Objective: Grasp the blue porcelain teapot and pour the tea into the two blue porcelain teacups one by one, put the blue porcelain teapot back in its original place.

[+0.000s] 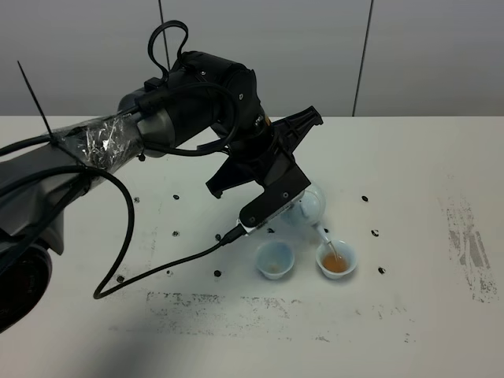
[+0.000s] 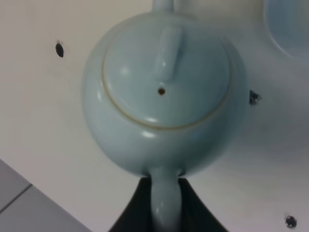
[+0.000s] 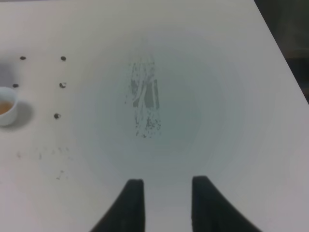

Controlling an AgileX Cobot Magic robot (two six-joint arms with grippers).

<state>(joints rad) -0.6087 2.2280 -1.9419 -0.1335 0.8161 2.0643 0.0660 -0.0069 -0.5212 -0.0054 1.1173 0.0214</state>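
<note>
The blue porcelain teapot (image 1: 309, 205) hangs tilted above the table, its spout over the right teacup (image 1: 336, 261). A thin stream of tea runs into that cup, which holds amber liquid. The left teacup (image 1: 275, 259) stands beside it with only a little liquid at the bottom. My left gripper (image 1: 285, 203) is shut on the teapot's loop handle. In the left wrist view the teapot (image 2: 164, 92) fills the frame, the left gripper (image 2: 165, 187) clamps the handle, and a teacup rim (image 2: 289, 24) shows at the corner. My right gripper (image 3: 167, 186) hovers over bare table, fingers apart and holding nothing; a teacup (image 3: 6, 107) sits far off.
The white table (image 1: 425, 157) carries small black screw holes (image 1: 365, 198) and scuffed patches (image 1: 465, 236). A black cable (image 1: 126, 236) loops from the left arm down onto the table on the left. A grey panelled wall stands behind.
</note>
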